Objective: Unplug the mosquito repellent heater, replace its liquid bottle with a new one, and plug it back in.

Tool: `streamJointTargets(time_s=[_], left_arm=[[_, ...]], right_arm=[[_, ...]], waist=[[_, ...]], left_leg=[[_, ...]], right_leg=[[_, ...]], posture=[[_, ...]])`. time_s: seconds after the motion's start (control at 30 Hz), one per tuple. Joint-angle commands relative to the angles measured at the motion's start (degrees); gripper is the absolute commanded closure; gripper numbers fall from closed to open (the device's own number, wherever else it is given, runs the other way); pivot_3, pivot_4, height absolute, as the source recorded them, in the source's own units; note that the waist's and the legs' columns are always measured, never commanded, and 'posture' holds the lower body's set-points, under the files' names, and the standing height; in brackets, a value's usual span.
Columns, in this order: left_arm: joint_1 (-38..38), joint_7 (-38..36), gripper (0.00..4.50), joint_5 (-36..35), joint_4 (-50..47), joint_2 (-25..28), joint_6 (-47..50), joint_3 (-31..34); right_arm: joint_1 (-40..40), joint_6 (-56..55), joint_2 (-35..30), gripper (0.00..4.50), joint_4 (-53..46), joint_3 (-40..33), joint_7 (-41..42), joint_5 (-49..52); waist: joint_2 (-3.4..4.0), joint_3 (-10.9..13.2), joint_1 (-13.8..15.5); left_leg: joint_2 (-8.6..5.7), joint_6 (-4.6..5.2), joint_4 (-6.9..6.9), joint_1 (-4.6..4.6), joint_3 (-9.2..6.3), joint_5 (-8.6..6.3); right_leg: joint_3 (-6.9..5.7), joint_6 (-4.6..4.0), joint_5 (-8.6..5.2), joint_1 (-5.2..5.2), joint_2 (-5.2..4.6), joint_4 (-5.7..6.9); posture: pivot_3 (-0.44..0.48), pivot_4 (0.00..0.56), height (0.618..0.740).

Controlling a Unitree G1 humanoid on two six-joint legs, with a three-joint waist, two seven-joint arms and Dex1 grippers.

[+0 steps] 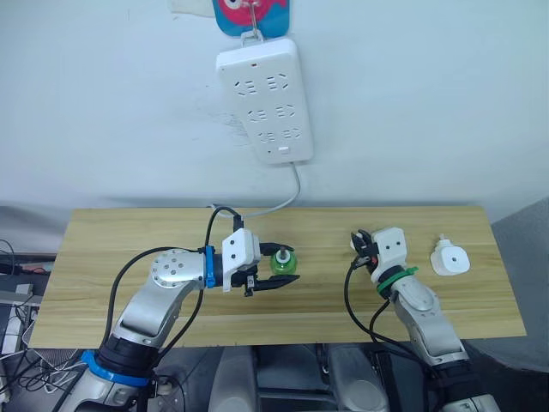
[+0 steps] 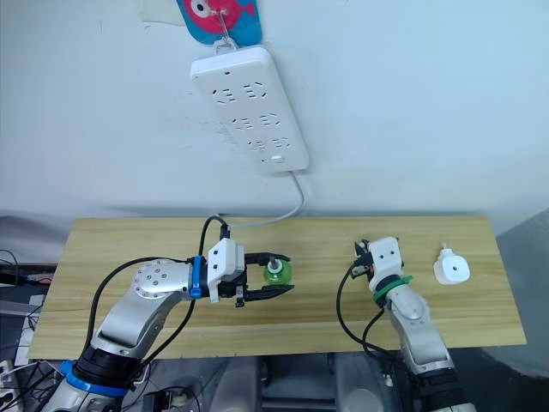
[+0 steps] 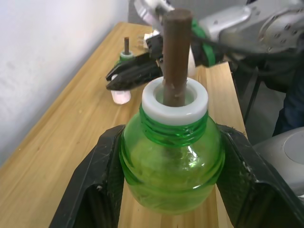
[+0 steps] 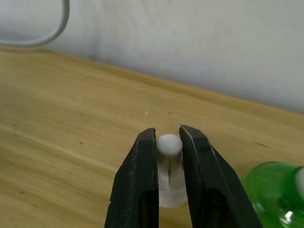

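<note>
The left gripper holds the green bottle; the right gripper pinches its small cap, which could slip out and roll off

Two head views looked down from above onto the wooden table and wall behind. Each wrist camera sat very close along its own fingers, low over the same tabletop, the left one facing the other arm.
</note>
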Motion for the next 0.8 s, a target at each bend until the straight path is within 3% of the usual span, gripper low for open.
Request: streamJointTargets(time_s=[0.03,0.2,0.23,0.43,0.57,0.7,0.8], left_arm=[[0.51,-0.05,2.23,-1.16,-2.90,0.43,0.11,0.61],[0.81,-0.12,2.23,-1.21,-3.38,0.74,0.36,0.80],[0.80,-0.07,2.23,-1.22,-3.40,0.78,0.39,0.82],[0.92,0.06,2.23,-1.19,-3.28,0.95,0.43,0.97],[0.57,-0.15,2.23,-1.19,-2.48,0.97,0.36,1.08],[-0.25,-1.08,2.23,-1.39,-1.18,0.68,-0.65,0.96],[-1.60,-1.93,2.23,-1.94,0.07,0.00,-1.50,0.89]], right_arm=[[-1.00,-4.70,0.56,4.14,4.19,-1.25,0.01,-1.23],[-2.11,-7.09,1.23,4.14,7.27,-1.41,1.38,-1.26],[-2.12,-7.37,1.22,3.40,7.24,-1.54,1.55,-1.35],[0.77,-5.31,-1.87,1.39,-2.45,-2.97,5.73,0.43],[3.25,3.60,-6.08,0.03,-18.34,-3.23,12.60,8.09],[4.30,20.72,-15.61,0.03,-35.76,-1.79,23.67,23.99],[2.37,29.18,-20.48,0.19,-41.90,-2.28,28.01,33.96]], waist=[[0.00,0.00,-0.04],[0.00,0.00,0.05],[0.01,0.00,0.06],[0.04,0.02,0.14],[0.11,0.06,0.08],[0.22,0.13,0.06],[0.23,0.14,0.12]], left_leg=[[0.00,0.00,0.00,0.00,0.00,0.00],[0.01,0.00,0.01,0.01,0.00,0.00],[0.01,0.00,0.01,0.01,0.00,0.00],[0.00,0.00,0.00,0.00,0.01,0.00],[0.00,0.00,0.01,0.00,0.01,0.00],[0.00,0.01,0.01,0.00,0.00,-0.01],[-0.01,0.02,0.02,-0.03,-0.07,-0.01]], right_leg=[[0.00,0.00,0.00,0.00,0.00,0.00],[0.00,0.00,0.00,0.02,0.00,0.03],[0.01,0.00,0.00,0.02,0.00,0.02],[0.02,0.00,0.00,0.02,-0.01,0.00],[0.03,0.00,0.00,0.02,-0.01,0.01],[0.03,0.00,0.00,0.04,0.01,0.00],[-0.03,0.00,0.00,0.10,0.01,-0.07]], posture=[[-0.128,0.367,0.740],[-0.123,0.369,0.740],[-0.123,0.369,0.740],[-0.127,0.368,0.740],[-0.147,0.376,0.740],[-0.169,0.375,0.740],[-0.181,0.373,0.740]])
